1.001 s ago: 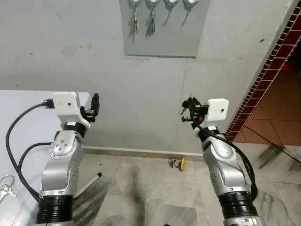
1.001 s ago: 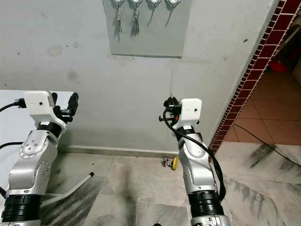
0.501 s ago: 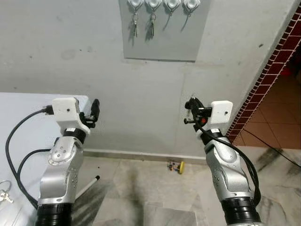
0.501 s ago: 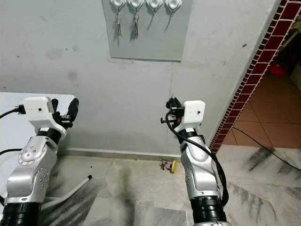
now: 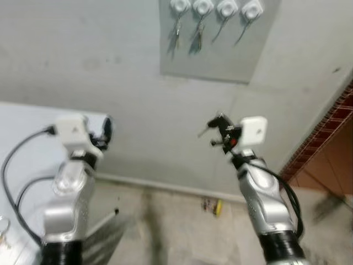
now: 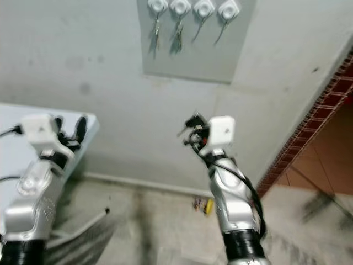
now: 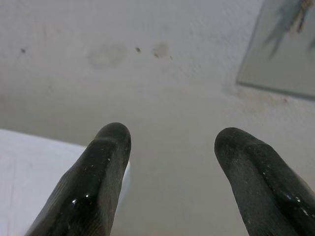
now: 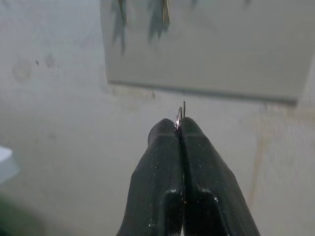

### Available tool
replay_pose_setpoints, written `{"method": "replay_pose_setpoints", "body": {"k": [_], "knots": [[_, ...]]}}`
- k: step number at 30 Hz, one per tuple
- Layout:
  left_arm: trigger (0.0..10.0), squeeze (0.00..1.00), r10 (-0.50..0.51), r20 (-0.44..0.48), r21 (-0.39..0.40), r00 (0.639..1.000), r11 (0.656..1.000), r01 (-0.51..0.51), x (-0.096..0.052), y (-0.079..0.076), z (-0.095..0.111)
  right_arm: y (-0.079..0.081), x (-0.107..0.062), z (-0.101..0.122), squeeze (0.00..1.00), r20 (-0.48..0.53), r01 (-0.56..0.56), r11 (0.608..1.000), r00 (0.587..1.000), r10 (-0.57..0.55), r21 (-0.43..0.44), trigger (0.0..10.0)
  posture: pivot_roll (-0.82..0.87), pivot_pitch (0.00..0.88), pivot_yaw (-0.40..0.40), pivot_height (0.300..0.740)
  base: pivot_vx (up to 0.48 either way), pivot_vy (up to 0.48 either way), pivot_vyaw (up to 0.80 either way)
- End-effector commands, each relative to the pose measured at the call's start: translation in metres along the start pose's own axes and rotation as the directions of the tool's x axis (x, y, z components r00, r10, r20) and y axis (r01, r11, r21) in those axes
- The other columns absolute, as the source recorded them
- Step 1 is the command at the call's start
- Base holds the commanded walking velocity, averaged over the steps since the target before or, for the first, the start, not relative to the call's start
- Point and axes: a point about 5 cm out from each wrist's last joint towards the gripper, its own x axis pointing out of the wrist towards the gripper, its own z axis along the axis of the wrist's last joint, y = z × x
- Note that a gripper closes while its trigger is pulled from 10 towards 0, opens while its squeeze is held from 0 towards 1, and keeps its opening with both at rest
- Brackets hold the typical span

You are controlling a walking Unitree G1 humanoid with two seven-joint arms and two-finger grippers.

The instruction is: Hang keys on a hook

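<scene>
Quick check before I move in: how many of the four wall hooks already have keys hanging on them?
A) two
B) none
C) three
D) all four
A: on the hook panel, the two left hooks carry hanging keys, while the two right hooks hang bare.

Uneven light from above fills the room, soft and without glare. Both head views are smeared by motion: the wall plaque (image 5: pixel 215 41) at twelve o'clock and the floor (image 5: pixel 176 226) at six are streaked. Faint shadows trail below the hanging keys (image 6: pixel 177 34). The wrist views are sharper up close, with the wall behind soft.
</scene>
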Motion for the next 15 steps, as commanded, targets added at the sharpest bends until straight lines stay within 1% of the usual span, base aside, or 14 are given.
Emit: {"method": "replay_pose_setpoints", "body": {"k": [1, 15], "knots": [[10.0, 0.0, 0.006, 0.007, 0.015, 1.0, 1.0, -0.006, -0.0006, 0.0046, 0.0036, 0.0061, 0.0024, 0.0014, 0.0, 0.006, -0.026, 1.0, 1.0, 0.026, 0.013, 10.0, -0.08, 0.064, -0.033, 0.74, 0.461, 0.0, 0.0], [10.0, 0.0, 0.005, 0.006, 0.017, 1.0, 1.0, -0.005, -0.0015, 0.0045, 0.0028, 0.0072, 0.0023, 0.0018, 0.0, 0.004, -0.038, 0.999, 0.999, 0.038, 0.011, 10.0, -0.08, 0.062, -0.037, 0.74, 0.48, 0.0, 0.0]]}}
